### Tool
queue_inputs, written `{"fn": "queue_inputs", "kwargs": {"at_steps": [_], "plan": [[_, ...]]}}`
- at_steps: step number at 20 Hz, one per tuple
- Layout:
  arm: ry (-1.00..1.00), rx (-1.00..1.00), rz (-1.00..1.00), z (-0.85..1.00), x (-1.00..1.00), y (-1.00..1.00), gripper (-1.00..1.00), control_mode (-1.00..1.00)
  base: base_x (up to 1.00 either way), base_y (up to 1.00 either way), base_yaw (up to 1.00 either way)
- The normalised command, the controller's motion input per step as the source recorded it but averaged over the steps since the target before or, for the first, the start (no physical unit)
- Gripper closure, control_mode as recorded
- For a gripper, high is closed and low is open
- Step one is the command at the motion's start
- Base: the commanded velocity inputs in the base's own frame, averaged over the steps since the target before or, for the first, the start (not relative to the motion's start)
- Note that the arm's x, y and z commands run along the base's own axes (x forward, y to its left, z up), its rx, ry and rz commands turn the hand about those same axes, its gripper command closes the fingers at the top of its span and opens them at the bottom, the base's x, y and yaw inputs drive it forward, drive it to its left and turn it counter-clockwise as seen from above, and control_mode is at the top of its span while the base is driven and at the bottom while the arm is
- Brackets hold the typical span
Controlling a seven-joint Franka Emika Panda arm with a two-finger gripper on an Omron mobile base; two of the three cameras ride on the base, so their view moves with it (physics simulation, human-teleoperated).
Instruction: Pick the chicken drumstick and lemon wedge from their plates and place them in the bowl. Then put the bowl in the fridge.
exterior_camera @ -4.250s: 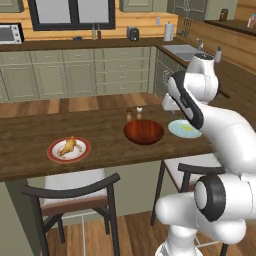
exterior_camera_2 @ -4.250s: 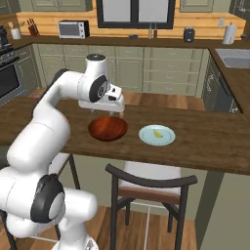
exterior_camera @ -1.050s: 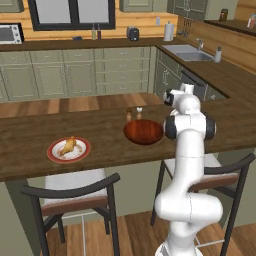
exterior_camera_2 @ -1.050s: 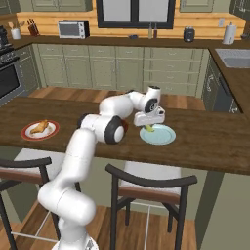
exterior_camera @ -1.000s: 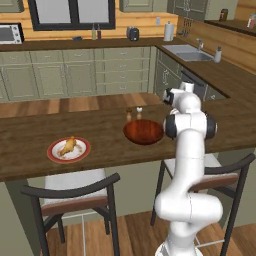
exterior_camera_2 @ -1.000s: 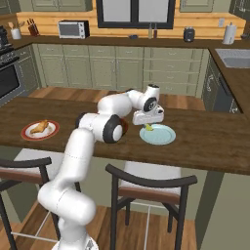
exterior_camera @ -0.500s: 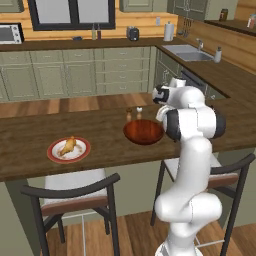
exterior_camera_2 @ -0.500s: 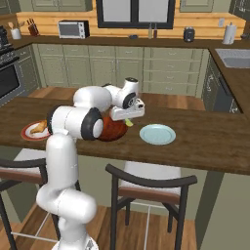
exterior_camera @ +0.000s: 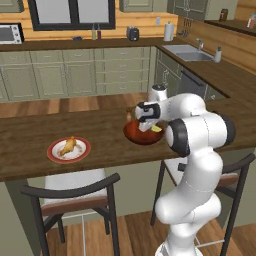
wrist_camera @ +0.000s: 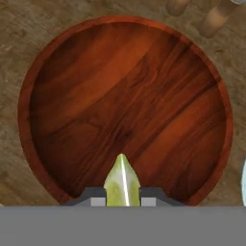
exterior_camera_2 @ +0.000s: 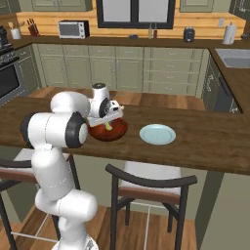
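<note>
Left base view: gripper [exterior_camera: 151,128] over the bowl [exterior_camera: 142,133], closed on the lemon wedge [exterior_camera: 156,128], a pale yellow-green sliver poking out beside the white hand. Bowl on the dark wooden counter [exterior_camera: 30,142], near its front edge, partly hidden by the arm. Chicken drumstick [exterior_camera: 67,146] well to the left, lying on the white plate with the red-brown rim [exterior_camera: 69,150]. 2 dark chairs [exterior_camera: 75,197] tucked under the counter. Sink [exterior_camera: 188,51] on the far worktop at the right, microwave [exterior_camera: 10,33] at the far left

Right base view: gripper [exterior_camera_2: 109,125] low over the reddish-brown bowl [exterior_camera_2: 116,132], pinching the lemon wedge [exterior_camera_2: 109,126], seen as a small yellow-green speck between hand and bowl. Light blue plate [exterior_camera_2: 157,134] just beside the bowl on its right, bare, not touching it. Counter [exterior_camera_2: 210,141] running across the middle, chair [exterior_camera_2: 153,188] in front below the blue plate. Microwave [exterior_camera_2: 73,29] and knife block [exterior_camera_2: 31,27] on the back worktop

Hand view: looking straight down into the bowl [wrist_camera: 43,77], round, glossy, nothing lying inside. Lemon wedge [wrist_camera: 122,185] upright between the 2 dark fingertips [wrist_camera: 96,196], pointed end toward the bowl's middle, jaws narrow and clamped on its sides. Wedge above the near part of the bowl's inside, within the rim. 2 small tan cylinders [wrist_camera: 213,18] beyond the far rim, too cropped to tell what
</note>
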Motion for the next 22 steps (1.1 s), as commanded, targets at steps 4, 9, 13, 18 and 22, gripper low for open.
{"fn": "queue_inputs", "kwargs": {"at_steps": [4, 9, 13, 18, 22], "plan": [[0.00, 0.00, 0.00, -0.40, 0.08, 0.01, 1.00, -1.00, 0.00, 0.00, 0.00], [0.00, 0.00, 0.00, -0.02, 0.25, 0.00, -1.00, -1.00, 0.00, 0.00, 0.00], [0.00, 0.00, 0.00, 0.23, 0.10, 0.00, -1.00, -1.00, 0.00, 0.00, 0.00], [-0.01, -0.03, 0.00, 0.37, -0.04, 0.04, -1.00, -1.00, 0.00, 0.00, 0.00], [-0.12, 0.00, -0.10, 0.61, -0.81, 0.00, -1.00, -1.00, 0.00, 0.00, 0.00]]}}
